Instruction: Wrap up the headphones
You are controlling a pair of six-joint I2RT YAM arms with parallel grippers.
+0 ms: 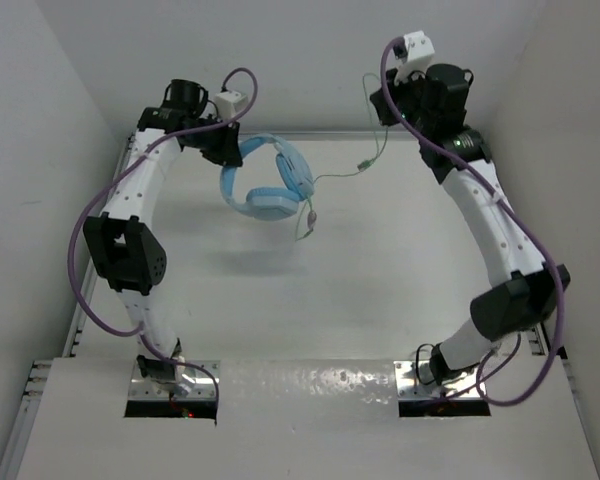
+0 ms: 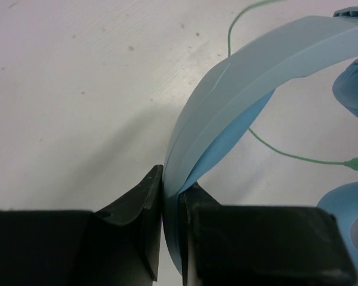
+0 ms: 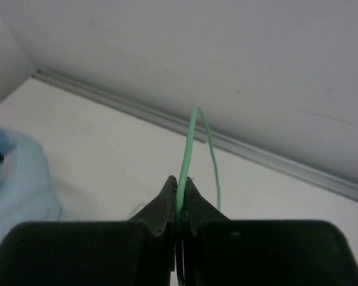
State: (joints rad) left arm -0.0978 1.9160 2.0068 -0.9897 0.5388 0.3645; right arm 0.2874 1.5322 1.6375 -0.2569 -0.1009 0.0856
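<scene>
Near far wall (image 1: 280,60), left hand (image 2: 173,182) grips headphones (image 1: 276,200), right hand (image 3: 179,192) cable (image 3: 190,140).

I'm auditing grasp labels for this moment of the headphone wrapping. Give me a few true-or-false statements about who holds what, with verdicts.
1. The left hand grips the headphones by the headband. True.
2. The right hand is open and holds nothing. False: it is shut on the cable.
3. The cable is wound around the headband. False: it runs loose from the headphones to the right hand.
4. The headphones are on the left arm's half of the table. True.
</scene>
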